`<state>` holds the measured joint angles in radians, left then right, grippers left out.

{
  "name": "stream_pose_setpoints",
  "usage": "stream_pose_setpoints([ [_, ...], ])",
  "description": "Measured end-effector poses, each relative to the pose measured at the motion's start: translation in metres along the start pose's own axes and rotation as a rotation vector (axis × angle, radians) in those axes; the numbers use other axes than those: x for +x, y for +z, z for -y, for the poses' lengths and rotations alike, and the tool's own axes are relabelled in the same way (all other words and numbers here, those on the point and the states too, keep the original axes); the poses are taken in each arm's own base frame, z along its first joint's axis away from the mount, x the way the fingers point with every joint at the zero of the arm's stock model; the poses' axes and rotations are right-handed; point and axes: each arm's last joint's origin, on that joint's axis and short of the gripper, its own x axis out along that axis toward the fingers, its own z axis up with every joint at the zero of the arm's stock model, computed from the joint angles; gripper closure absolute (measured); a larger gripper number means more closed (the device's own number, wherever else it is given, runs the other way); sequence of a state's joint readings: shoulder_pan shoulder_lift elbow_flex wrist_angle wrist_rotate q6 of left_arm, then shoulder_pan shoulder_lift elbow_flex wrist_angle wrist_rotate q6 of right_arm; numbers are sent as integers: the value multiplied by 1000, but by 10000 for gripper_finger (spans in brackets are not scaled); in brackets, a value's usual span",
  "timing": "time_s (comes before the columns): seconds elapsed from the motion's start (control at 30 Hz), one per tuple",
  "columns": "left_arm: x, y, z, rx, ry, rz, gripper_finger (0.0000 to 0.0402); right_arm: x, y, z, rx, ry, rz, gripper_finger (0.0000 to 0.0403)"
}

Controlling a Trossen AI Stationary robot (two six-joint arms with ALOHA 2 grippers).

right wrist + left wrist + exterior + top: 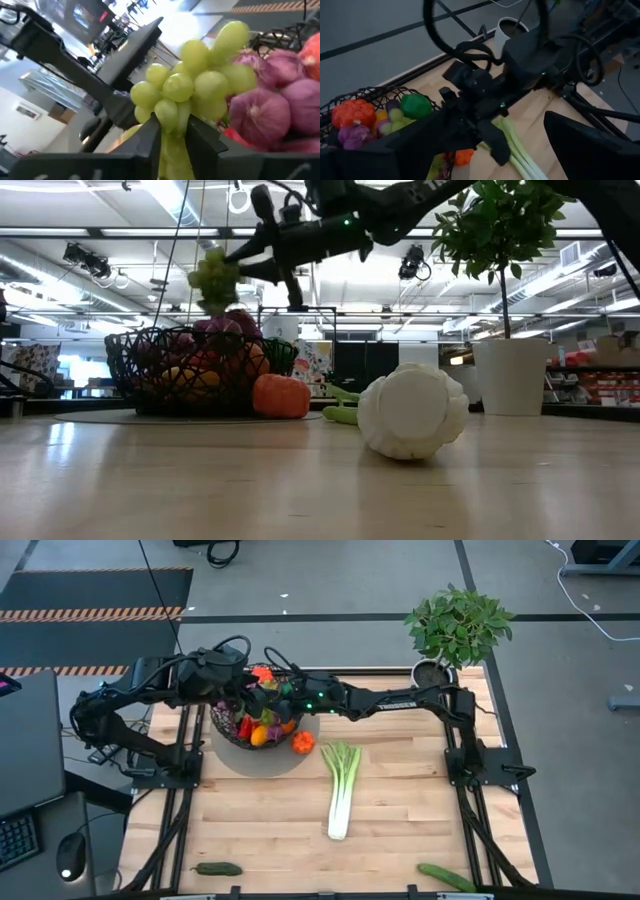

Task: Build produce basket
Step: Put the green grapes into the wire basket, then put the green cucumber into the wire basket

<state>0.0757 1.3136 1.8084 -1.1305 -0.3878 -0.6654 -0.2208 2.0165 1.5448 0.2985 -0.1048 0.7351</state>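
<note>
**Green grapes pinched over the basket**

My right gripper [172, 132] is above the basket [150, 375], fingers [150, 137] pinching the stem end of a bunch of green grapes [195, 82]. Grapes hang clear of the pile, w/ purple onions [272, 100] just beyond them & an orange thing [280, 396] on the table beside the basket. My left gripper [235, 690] hovers across from me at the basket's other side, fingers spread. Leek [341, 787] lies well apart on the table, 2 cucumbers [218, 868] at the near edge.
</note>
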Motion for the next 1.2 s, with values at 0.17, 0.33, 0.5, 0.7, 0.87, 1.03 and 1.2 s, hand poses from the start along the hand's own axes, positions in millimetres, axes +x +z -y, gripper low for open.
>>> stream_pose_setpoints([
  [0.17, 0, 0, 0, -13, -3, 1, 45, 3, 8, 2, -27, 41, -15, 269],
  [0.33, 0, 0, 0, -32, -3, 1, 45, -1, 16, 5, -27, 41, -23, 215],
  [0.5, 0, 0, 0, -33, -5, 3, 45, -3, 16, 13, -3, 49, -105, 155],
  [0.7, 0, 1, 1, -41, -7, 7, 45, -9, 18, 17, 21, 53, -194, 100],
  [0.87, 0, 1, 1, -53, -8, 7, 45, -34, 32, 15, 26, 39, -324, 85],
  [1.03, 0, 1, 1, -53, -8, 7, 45, -75, 37, 10, -43, -77, -524, 90],
  [1.2, 0, 1, 1, -53, -9, 10, 45, -116, 27, 4, -99, -226, -765, 94],
])
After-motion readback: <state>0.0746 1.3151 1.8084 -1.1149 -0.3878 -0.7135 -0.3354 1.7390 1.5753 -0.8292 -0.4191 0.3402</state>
